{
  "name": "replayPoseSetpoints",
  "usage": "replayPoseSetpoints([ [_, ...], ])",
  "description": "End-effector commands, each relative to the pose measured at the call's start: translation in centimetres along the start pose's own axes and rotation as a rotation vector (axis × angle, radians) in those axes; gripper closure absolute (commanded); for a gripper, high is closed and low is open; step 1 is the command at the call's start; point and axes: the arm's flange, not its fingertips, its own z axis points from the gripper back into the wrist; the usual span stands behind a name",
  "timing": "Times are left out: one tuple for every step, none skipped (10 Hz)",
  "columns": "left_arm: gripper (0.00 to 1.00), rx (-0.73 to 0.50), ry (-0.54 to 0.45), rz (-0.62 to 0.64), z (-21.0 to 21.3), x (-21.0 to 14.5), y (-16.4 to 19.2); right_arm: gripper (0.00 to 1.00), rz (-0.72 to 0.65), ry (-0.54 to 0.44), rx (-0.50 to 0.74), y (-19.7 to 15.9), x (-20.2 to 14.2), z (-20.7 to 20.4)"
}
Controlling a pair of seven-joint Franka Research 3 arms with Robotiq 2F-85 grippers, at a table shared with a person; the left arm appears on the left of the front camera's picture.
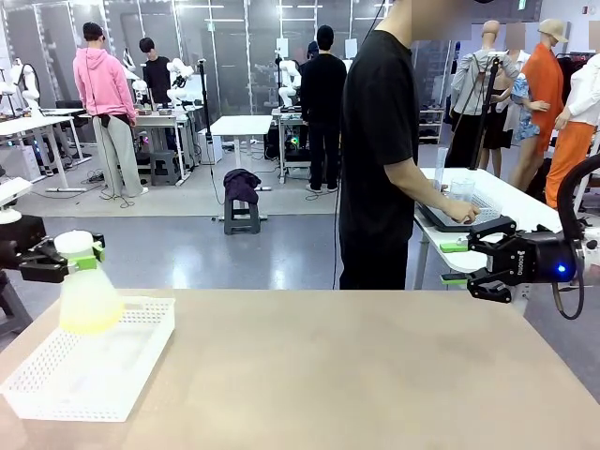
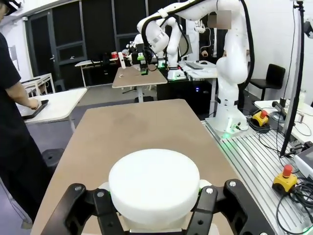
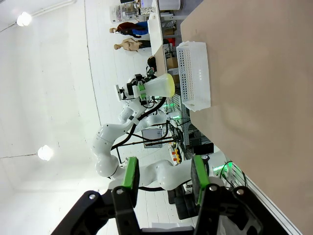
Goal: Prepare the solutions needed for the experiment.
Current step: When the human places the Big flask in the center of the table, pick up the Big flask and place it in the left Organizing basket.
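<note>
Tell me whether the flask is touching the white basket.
Apart. The right wrist view shows the flask, held by the left gripper, with clear space between it and the basket.

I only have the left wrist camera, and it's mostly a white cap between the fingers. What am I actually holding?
Observer: The left gripper grips a frosted conical flask by its neck; a shallow layer of pale yellow solution sits at the bottom.
Operator: Where is it over the table?
Observer: Over the white perforated basket at the table's left end, apparently lifted off it.
Operator: And the other arm?
Observer: The right gripper hovers open and empty near the table's right edge.
</note>
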Motion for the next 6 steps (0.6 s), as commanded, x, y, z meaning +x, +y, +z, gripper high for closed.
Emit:
replayPoseSetpoints([
  [1.00,0.004,-0.069,-0.025,0.8,-1.2,0.2,0.45,0.001,0.002,0.005,0.1,0.0,0.0],
  [1.00,0.008,-0.083,-0.017,1.3,-2.3,0.4,0.45,0.001,0.002,0.005,0.1,0.0,0.0],
  [1.00,0.018,-0.085,-0.005,1.5,-3.5,0.7,0.45,0.001,0.002,0.005,0.1,0.0,0.0],
  [1.00,0.028,-0.089,0.010,1.6,-4.6,1.1,0.45,0.001,0.002,0.005,0.1,0.0,0.0],
  [1.00,0.034,-0.087,0.021,1.7,-5.7,1.6,0.45,0.001,0.002,0.005,0.1,0.0,0.0],
  [1.00,0.035,-0.084,0.025,1.5,-6.6,1.9,0.45,0.001,0.002,0.005,0.1,0.0,0.0],
])
